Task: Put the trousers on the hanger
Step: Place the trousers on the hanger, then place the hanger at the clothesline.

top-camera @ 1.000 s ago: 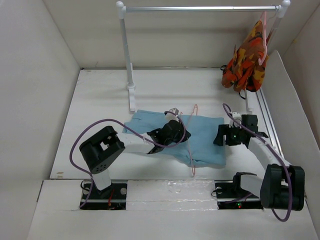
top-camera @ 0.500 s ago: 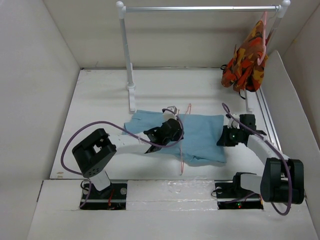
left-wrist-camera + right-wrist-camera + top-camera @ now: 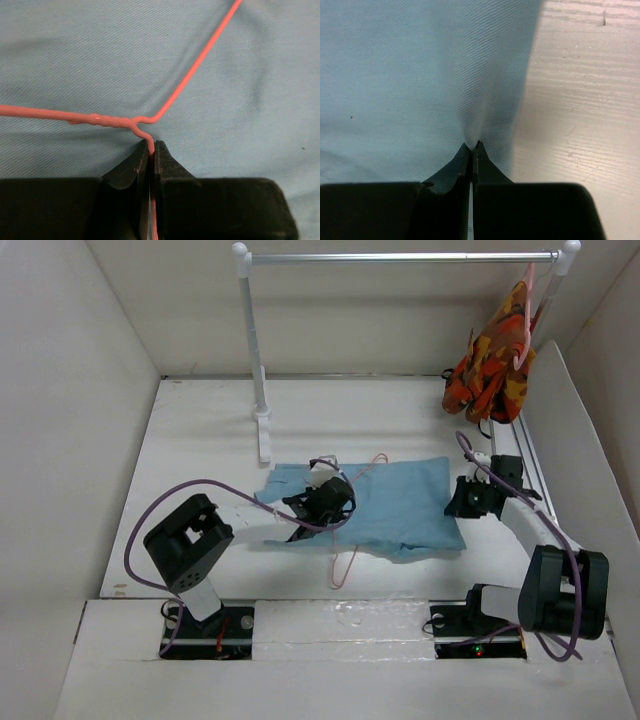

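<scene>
The left gripper (image 3: 150, 145) is closed tight on the hanger (image 3: 189, 70), its jaws pinching the thin pink wire at the neck, just below the point where the two shoulder wires split off, one running left and the other slanting up to the right. Under the wire there is only the blue cloth of the trousers (image 3: 250, 110), and the shoulders appear to lie on top of it. The right gripper (image 3: 471, 146) is also closed, nipping a small fold of the trousers close to their right edge, with bare table (image 3: 570, 75) just beside it. From above, the trousers lie folded and mostly flat in the middle of the table between the two arms. The hanger lies across them, one end of the wire showing past the far edge and another past the near edge. Whether its bottom bar runs under the cloth or over it cannot be told. At the back stands the rail (image 3: 400, 257), with an orange patterned garment (image 3: 495, 370) hanging at its right end. Both grasps look settled, but the main work seems undone, since the trousers are not draped over the bar. They would probably have to be passed through the frame and the hanger raised.
</scene>
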